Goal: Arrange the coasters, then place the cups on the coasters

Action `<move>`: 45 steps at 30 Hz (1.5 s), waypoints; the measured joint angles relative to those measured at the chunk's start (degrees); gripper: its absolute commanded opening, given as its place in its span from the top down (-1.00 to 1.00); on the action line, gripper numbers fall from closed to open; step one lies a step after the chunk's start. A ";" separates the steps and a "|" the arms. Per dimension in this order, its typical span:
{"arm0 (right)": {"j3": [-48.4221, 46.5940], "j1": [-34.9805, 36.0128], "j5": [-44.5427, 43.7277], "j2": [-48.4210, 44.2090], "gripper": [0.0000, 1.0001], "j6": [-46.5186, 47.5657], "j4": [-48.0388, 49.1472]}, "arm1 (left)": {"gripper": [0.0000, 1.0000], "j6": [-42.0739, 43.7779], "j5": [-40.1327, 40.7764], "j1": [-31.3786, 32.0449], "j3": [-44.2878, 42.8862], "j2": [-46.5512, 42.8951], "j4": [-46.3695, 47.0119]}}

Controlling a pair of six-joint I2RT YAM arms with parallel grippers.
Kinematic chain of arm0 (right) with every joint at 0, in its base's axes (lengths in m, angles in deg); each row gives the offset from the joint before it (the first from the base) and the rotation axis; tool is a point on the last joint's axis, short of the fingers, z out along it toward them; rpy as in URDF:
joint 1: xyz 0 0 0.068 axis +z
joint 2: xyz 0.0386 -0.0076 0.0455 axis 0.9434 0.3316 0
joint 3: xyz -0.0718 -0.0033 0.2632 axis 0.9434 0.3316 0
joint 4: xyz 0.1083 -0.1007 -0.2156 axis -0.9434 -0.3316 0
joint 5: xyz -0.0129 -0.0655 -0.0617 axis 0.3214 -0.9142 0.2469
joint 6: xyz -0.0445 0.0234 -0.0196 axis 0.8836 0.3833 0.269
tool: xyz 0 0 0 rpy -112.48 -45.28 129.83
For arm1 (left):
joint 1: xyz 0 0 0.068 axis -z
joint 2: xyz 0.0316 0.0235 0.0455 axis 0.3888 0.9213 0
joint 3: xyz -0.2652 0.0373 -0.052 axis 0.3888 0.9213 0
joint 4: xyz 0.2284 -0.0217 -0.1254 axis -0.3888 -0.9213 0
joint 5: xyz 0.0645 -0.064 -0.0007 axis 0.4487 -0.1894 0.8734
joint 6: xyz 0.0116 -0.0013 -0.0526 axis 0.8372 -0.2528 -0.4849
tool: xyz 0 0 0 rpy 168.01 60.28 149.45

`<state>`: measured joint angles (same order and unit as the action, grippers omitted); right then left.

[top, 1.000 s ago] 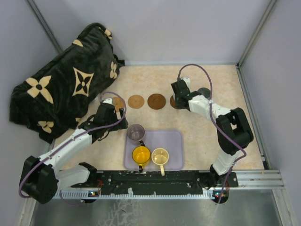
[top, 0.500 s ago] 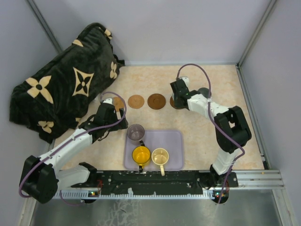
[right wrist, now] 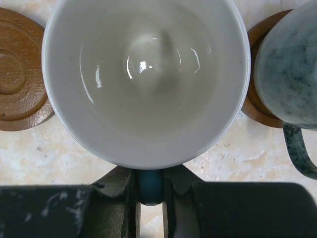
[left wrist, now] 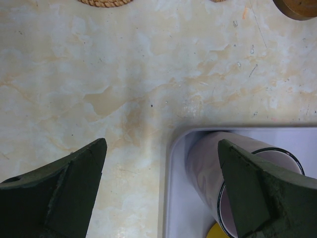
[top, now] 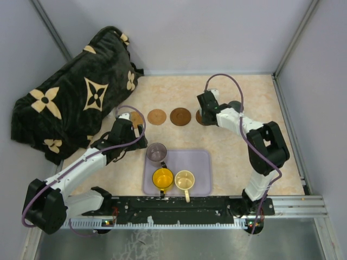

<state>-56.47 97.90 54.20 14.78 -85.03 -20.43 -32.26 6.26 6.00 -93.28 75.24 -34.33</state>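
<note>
My right gripper (right wrist: pixel 150 191) is shut on the handle of the white cup (right wrist: pixel 146 74), held upright between a dark brown coaster (right wrist: pixel 20 94) and the grey-green cup (right wrist: pixel 292 74), which stands on another dark coaster (right wrist: pixel 255 106). What lies under the white cup is hidden. In the top view a row of coasters (top: pixel 156 116) (top: pixel 180 116) runs across the table. My left gripper (left wrist: pixel 162 146) stands open over the tray's far left corner, nothing between its fingers, the smoky purple cup (left wrist: pixel 218 168) by its right finger. The yellow cup (top: pixel 162 177) and the cream cup (top: pixel 184 179) sit in the tray.
The lavender tray (top: pixel 203 162) lies near the front edge between the arms. A dark floral blanket (top: pixel 76 103) is heaped at the back left. Walls close in the table on three sides.
The right gripper with the white cup has shifted only slightly near the coaster row. The left arm has not moved.
</note>
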 measured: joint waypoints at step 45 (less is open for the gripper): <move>0.09 -0.15 0.26 -0.85 -0.23 -1.62 2.95 | -0.99 0.00 0.00 0.00 0.00 0.90 0.28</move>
<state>-56.39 97.75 54.46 13.93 -86.64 -17.48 -32.26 6.26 6.00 -93.28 76.13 -34.04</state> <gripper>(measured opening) 0.601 0.995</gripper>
